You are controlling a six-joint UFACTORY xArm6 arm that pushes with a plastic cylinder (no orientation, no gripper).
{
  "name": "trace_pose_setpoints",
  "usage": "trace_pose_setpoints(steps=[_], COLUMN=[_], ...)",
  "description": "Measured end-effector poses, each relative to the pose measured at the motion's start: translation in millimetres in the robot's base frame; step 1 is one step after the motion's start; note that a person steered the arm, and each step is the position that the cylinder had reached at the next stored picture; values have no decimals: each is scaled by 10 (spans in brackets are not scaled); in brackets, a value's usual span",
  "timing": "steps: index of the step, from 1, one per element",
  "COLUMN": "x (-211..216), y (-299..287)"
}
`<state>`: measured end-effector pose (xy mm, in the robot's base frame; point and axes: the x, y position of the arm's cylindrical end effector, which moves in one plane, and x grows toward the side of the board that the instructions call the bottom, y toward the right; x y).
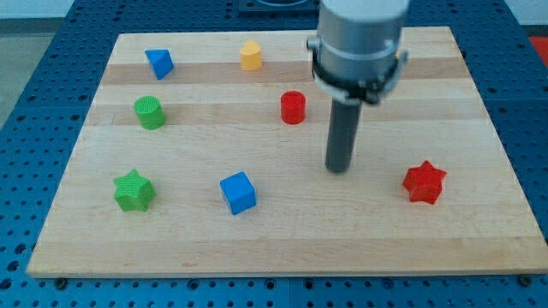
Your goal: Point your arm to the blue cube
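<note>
On the wooden board (282, 248), right of centre: my tip (339, 168) is set down on bare wood, touching no block.

No gripper is fitted, so nothing is held; the rod ends plain. The blue cube (238, 192) is seen toward the view's lower left of the tip, well apart from it. The red cylinder (293, 108) is noted up and left of the tip, the red star (425, 182) to its right. The green star (134, 191), green cylinder (150, 112), blue triangular block (159, 63) and yellow block (251, 56) are recorded along the left and top.
</note>
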<state>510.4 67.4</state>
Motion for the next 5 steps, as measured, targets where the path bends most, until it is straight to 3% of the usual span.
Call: trace_pose_setpoints(steps=[1,2,3,5], x=[161,800,801,801], y=[27,170,-469,-813])
